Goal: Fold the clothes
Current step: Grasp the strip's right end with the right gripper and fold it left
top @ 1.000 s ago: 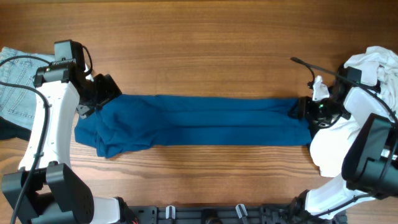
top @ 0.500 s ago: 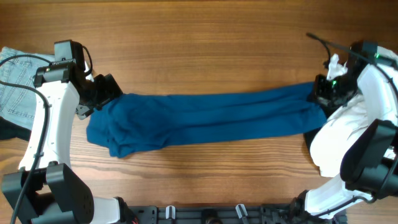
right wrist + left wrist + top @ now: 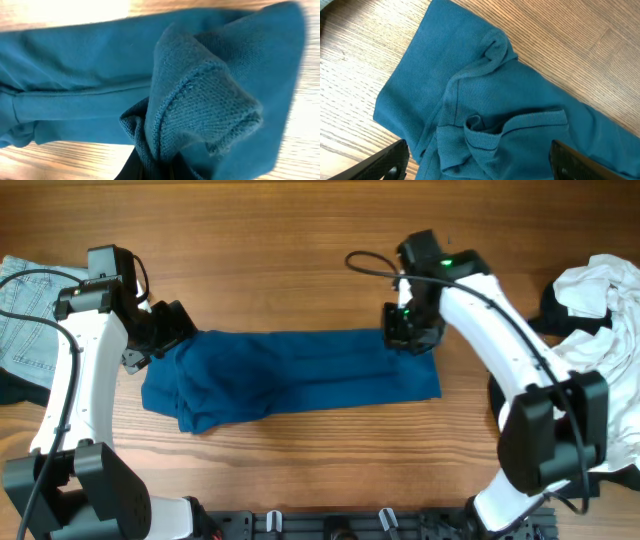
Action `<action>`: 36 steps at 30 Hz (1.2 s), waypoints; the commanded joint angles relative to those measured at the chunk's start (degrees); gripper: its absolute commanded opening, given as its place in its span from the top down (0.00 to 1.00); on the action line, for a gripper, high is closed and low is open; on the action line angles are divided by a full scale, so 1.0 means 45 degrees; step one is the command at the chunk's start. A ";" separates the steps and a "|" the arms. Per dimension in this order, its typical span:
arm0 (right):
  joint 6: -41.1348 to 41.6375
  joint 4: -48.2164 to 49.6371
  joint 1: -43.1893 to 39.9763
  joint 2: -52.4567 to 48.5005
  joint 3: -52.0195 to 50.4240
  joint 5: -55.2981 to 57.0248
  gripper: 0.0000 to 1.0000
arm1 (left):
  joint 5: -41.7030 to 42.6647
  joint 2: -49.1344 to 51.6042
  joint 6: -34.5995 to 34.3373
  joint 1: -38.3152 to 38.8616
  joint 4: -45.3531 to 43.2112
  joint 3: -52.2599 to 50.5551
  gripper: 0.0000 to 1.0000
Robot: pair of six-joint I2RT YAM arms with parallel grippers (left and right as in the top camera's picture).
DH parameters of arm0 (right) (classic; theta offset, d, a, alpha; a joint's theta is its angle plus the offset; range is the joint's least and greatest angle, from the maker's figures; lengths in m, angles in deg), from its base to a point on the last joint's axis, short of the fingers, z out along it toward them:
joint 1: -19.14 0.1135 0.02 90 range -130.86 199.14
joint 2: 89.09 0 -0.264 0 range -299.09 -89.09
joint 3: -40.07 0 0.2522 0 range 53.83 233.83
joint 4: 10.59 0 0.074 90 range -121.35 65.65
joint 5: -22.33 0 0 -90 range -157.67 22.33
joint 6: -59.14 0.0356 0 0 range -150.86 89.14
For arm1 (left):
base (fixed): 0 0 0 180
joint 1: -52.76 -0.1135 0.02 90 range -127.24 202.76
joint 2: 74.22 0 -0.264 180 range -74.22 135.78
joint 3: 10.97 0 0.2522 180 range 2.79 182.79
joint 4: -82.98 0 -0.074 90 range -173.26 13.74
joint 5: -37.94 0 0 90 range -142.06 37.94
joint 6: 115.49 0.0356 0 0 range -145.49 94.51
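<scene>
Overhead: the blue shirt (image 3: pixel 290 375) lies as a long flat band across the middle of the wooden table (image 3: pixel 300 240), running left to right. Its left end is bunched and wider, with a lobe sagging toward the near edge. Its right end is squared off.

I have the right gripper (image 3: pixel 408 338) over the far right corner of that band, jaws pinched tight on a fold of the blue fabric. The right wrist view agrees: a thick rolled hem of the shirt (image 3: pixel 210 110) is bunched right at the camera. The gripper's own tips are almost buried in cloth, with only a dark sliver at the bottom edge. The rest of the shirt runs off flat on the wood behind it.

I have the left gripper (image 3: pixel 175 330) at the shirt's far left corner, jaws spread wide, nothing in them. In the left wrist view its fingers (image 3: pixel 390 160) sit at the bottom corners of the frame, with crumpled shirt under the gap. I can't tell if the tips touch the cloth.

Other clothes:
- The denim piece (image 3: pixel 25 320) is at the left edge, behind the left arm.
- The white garment (image 3: pixel 600 280) is heaped at the right edge.
- A black garment (image 3: pixel 552 305) shows just beside the white one.

All three are apart from the shirt.
</scene>
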 commanded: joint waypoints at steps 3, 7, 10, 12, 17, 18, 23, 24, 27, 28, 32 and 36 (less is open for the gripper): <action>0.1020 0.0680 0.1209 -0.0777 0.0102 -0.0083 0.96 | 0.0107 0.0005 0.0253 0.0034 0.0005 0.0073 0.11; 0.1263 0.1297 0.1690 -0.0903 0.0102 -0.0160 0.96 | 0.0107 0.0005 0.0253 0.0034 0.0005 0.0073 0.11; 0.1234 0.1758 0.1880 -0.0903 0.0102 -0.0311 0.89 | 0.0107 0.0005 0.0253 0.0034 0.0005 0.0073 0.11; 0.1069 0.2016 0.1957 -0.0903 0.0102 -0.0782 0.76 | 0.0102 0.0005 0.0253 0.0034 0.0005 0.0073 0.11; -0.1715 0.1870 0.1982 -0.0903 0.0102 -0.4031 0.64 | 0.0102 0.0005 0.0253 0.0034 -0.0010 0.0073 0.11; -0.2210 0.1865 0.1977 -0.0903 0.0102 -0.4051 0.64 | 0.0102 0.0005 0.0253 0.0034 -0.0010 0.0073 0.11; -0.0238 0.1715 0.1948 -0.0860 0.0107 0.0005 0.65 | 0.0102 0.0005 0.0253 0.0034 0.0063 0.0073 0.10; 0.0170 0.1617 0.1948 -0.0758 0.0107 0.0597 0.64 | 0.0102 0.0005 0.0248 0.0034 0.0155 0.0073 0.07; 0.0568 0.1413 0.1894 -0.0126 0.0107 0.1695 0.63 | 0.0117 0.0015 0.0457 0.0034 0.0287 -0.0005 0.00; 0.0772 0.1282 0.1802 0.0194 0.0107 0.2040 0.60 | 0.0112 0.0015 0.0505 0.0044 0.0291 -0.0131 0.00; 0.1151 0.0631 0.1248 0.1078 0.0107 0.2380 0.39 | 0.0107 0.0019 0.0549 0.0044 0.0044 -0.1137 0.00; 0.1137 0.0228 0.0869 0.1132 0.0107 0.2385 0.37 | 0.0117 0.0029 0.0651 0.0049 -0.1035 -0.2399 0.00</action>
